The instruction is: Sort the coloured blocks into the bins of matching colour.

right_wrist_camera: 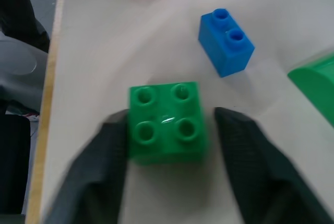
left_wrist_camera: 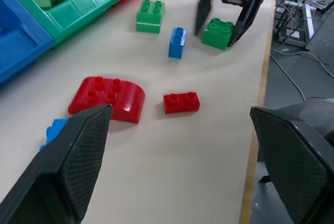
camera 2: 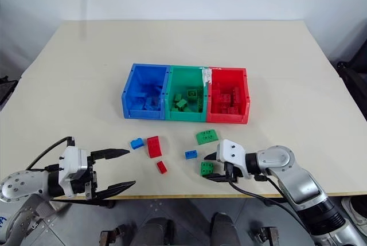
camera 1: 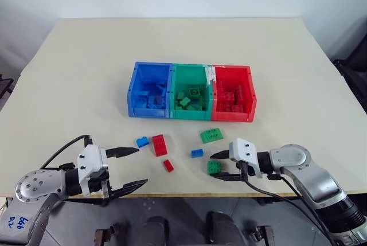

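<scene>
Fingers of your right tool [camera 1: 219,165] flank the green square block [camera 1: 214,167] near the counter's [camera 1: 86,74] edge, one touching, not yet clamped; your left tool [camera 1: 133,167] gapes wide, empty.

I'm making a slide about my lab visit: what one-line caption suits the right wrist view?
The right gripper brackets a square green block with its fingers, a blue block lying beyond.

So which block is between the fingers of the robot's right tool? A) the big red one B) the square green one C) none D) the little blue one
B: the right tool has one finger on each side of the square green block, near the table's front edge.
</scene>
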Tool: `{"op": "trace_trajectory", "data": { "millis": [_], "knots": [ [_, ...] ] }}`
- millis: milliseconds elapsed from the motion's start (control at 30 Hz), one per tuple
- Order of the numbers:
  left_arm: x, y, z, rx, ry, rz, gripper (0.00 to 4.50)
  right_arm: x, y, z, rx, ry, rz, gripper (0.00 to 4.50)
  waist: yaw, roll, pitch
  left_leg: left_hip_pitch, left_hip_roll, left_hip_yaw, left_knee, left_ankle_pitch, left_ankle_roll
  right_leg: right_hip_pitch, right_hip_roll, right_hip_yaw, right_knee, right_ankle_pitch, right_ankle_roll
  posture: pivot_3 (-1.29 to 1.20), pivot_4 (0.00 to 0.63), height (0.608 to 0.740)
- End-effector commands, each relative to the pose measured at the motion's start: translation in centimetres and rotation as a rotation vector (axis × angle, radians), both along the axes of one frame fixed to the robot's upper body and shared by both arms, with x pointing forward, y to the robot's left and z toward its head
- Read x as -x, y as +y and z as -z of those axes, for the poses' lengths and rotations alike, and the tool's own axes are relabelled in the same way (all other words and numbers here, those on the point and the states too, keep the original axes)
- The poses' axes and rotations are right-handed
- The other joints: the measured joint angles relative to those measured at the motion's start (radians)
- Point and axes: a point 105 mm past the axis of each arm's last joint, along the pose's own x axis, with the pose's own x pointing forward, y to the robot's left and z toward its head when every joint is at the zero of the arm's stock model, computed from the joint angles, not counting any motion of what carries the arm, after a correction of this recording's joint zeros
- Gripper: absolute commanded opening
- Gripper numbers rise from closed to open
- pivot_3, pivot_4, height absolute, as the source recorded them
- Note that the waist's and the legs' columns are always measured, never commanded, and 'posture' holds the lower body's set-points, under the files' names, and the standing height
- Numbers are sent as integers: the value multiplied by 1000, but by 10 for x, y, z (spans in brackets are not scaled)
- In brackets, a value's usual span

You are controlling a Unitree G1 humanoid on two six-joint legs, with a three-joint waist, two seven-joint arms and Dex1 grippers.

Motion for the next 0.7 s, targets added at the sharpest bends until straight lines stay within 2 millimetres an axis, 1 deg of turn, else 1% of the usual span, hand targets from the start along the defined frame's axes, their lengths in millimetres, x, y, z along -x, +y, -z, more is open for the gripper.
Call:
{"op": "trace_trajectory", "data": {
  "millis": [33,133,167,233,267,333,433,533,600,633,700],
  "knots": [
    [-1,-1,-14,44,-51,-14,4500,1,3,-18,-91,-34,-27,1474,0,0,0,0,0,0,0,0,0,0,0,0,0,0,0,0,150,740],
    [-5,4,-21,93,-65,-70,4500,-7,5,-45,-209,-63,-14,1479,-1,0,0,0,0,0,0,0,0,0,0,0,1,0,0,0,150,740],
    [-7,9,-24,114,-75,-109,4500,-18,8,-61,-273,-83,27,1479,-2,-1,0,0,1,0,0,0,0,0,0,0,1,0,0,0,150,740],
    [-9,18,-27,137,-87,-172,4500,-36,16,-84,-352,-109,81,1479,-10,-1,1,0,1,1,0,0,0,0,0,1,2,0,0,0,150,740],
    [-9,24,-28,145,-92,-206,4500,-49,23,-97,-390,-127,115,1479,-15,-1,1,0,1,0,0,1,-1,-1,0,1,2,0,0,0,150,740],
    [-8,31,-27,145,-92,-247,4500,-70,38,-117,-435,-163,162,1479,-24,-1,1,1,2,0,0,1,-2,-1,1,0,2,0,0,0,150,740],
    [-4,40,-24,141,-87,-295,4500,-97,60,-131,-435,-218,210,1479,-27,-1,1,1,2,-1,-1,1,-3,-2,1,0,6,-1,-1,0,150,740],
    [-4,43,-23,139,-91,-316,4500,-118,69,-133,-411,-258,262,1479,-25,-1,1,0,1,0,-2,1,-3,-4,0,0,8,-1,-2,0,150,740],
    [-4,43,-24,140,-97,-321,4500,-129,75,-134,-407,-275,283,2218,-25,-1,1,-1,0,-2,-1,1,-2,-4,-1,-1,9,-1,-2,0,150,740],
    [-4,42,-24,142,-100,-322,4500,-133,77,-135,-409,-291,289,2407,-26,-1,1,-1,0,-2,-1,1,-1,-5,-2,-1,9,-1,-2,0,150,740],
    [-4,39,-25,145,-103,-317,4500,-137,78,-136,-415,-296,297,3120,-29,-1,1,-1,-1,-1,-1,0,-1,-5,-2,-1,9,-1,-2,0,150,740]
  ]
}}
